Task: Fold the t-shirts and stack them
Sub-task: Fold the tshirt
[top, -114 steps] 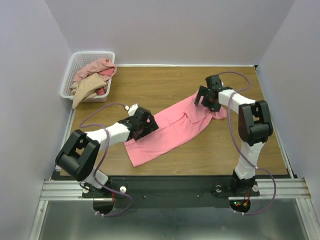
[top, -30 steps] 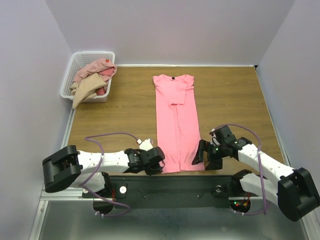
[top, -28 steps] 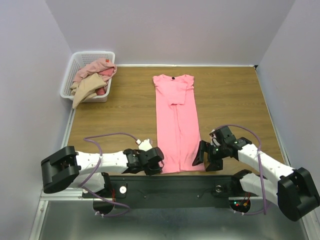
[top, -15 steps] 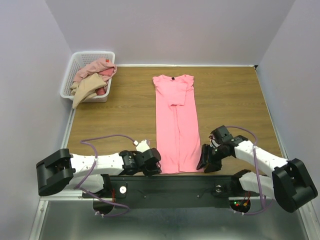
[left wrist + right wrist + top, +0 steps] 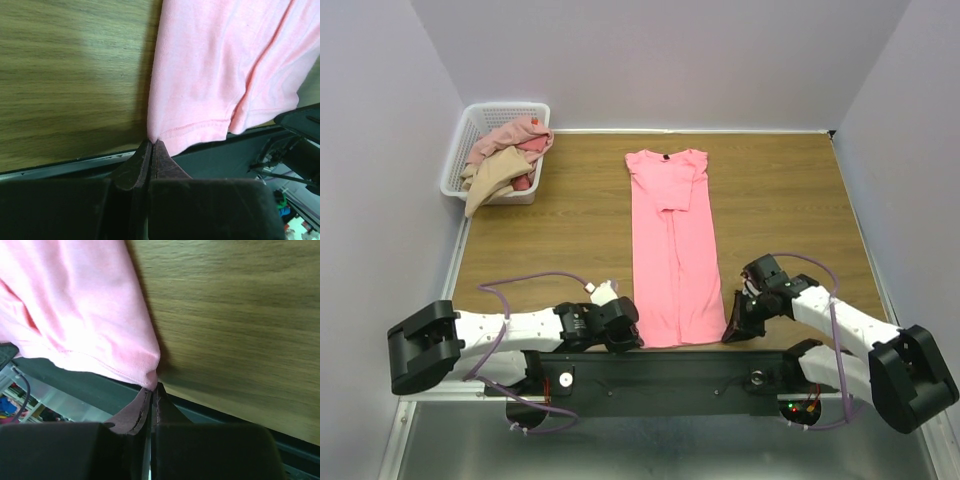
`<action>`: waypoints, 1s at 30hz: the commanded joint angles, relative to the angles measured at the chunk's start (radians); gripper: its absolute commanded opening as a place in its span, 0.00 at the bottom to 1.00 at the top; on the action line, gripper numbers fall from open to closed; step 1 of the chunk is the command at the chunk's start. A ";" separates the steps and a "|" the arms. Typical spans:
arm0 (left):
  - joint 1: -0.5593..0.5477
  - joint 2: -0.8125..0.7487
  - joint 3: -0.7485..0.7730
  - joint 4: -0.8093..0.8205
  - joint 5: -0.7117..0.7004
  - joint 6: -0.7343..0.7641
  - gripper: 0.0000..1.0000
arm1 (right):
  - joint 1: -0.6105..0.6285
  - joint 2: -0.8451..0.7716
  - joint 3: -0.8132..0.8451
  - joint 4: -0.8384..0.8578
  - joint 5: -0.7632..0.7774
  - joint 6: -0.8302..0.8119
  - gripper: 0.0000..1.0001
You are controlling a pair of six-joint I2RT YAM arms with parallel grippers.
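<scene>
Salmon-pink t-shirt (image 5: pixel 672 250) flat lengthwise, left gripper (image 5: pixel 151 146) pinching its near-left hem corner, right gripper (image 5: pixel 153 389) pinching near-right corner

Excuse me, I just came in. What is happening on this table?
Two robot arms are folding t-shirts. A pink t-shirt lies flat and lengthwise on the table, collar at the far end. The left fingers and the right fingers are each closed on a corner of its near hem. More shirts wait in a white basket at the far left.
</scene>
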 commanded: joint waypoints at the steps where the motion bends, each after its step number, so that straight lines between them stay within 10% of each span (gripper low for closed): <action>1: -0.001 -0.061 -0.027 -0.039 0.011 -0.008 0.00 | 0.009 -0.059 0.021 -0.035 -0.003 0.024 0.01; 14: 0.025 -0.144 0.051 -0.121 -0.041 0.038 0.00 | 0.009 -0.045 0.209 -0.146 0.138 -0.025 0.00; 30: 0.413 0.088 0.391 -0.003 -0.053 0.445 0.00 | 0.008 0.234 0.579 0.165 0.442 -0.010 0.00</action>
